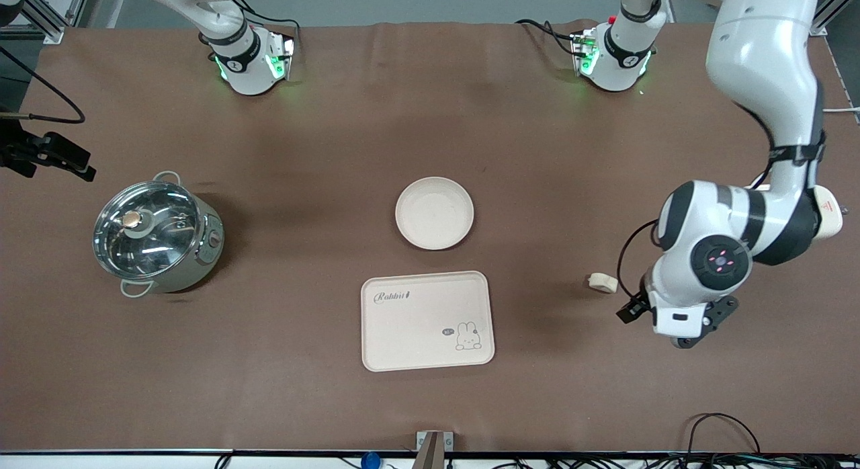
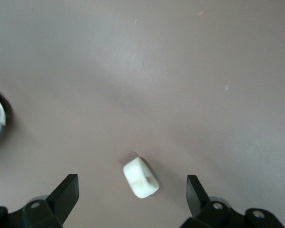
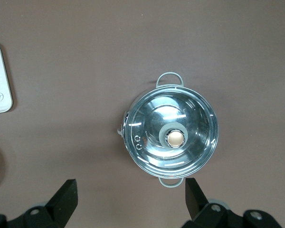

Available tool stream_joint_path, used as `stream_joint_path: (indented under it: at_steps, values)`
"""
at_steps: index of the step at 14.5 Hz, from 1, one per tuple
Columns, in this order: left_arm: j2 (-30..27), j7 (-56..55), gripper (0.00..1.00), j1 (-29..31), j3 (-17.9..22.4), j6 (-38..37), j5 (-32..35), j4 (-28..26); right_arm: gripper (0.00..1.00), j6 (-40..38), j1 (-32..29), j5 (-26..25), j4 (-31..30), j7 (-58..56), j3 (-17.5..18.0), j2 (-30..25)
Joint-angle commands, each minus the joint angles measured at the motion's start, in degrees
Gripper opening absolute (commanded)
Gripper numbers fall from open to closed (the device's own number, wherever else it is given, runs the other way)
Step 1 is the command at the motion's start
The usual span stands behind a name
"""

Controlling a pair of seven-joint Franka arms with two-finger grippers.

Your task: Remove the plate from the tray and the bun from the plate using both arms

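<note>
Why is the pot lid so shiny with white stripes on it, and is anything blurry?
In the right wrist view the pot lid mirrors the lights overhead, giving bright white streaks; the front view shows the same glare on it. In the left wrist view the bun looks slightly soft and casts a faint shadow on the brown cloth, between the open left gripper's fingers.

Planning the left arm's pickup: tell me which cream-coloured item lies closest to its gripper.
The bun, the small lump beside the open left gripper; the round plate and rabbit tray sit mid-table.
</note>
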Motion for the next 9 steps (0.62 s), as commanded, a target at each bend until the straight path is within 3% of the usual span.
stream_joint_path:
  at_steps: [1, 7, 9]
  values:
    - [-6.08, 11.17, 1.0, 3.62, -0.69, -4.13, 0.6, -0.92, 1.0, 0.11, -0.31, -0.39, -0.44, 0.76, 0.28, -0.51]
    - [-19.26, 32.46, 1.0, 5.31, -0.96, -16.17, -0.54, -1.45, 1.0, -0.15, -0.31, -0.21, -0.53, 0.76, 0.28, -0.51]
    - [-23.84, 37.11, 1.0, 5.66, -0.78, -18.99, -5.01, -1.8, 1.0, -0.24, -0.4, -0.21, -0.53, 0.76, 0.28, -0.51]
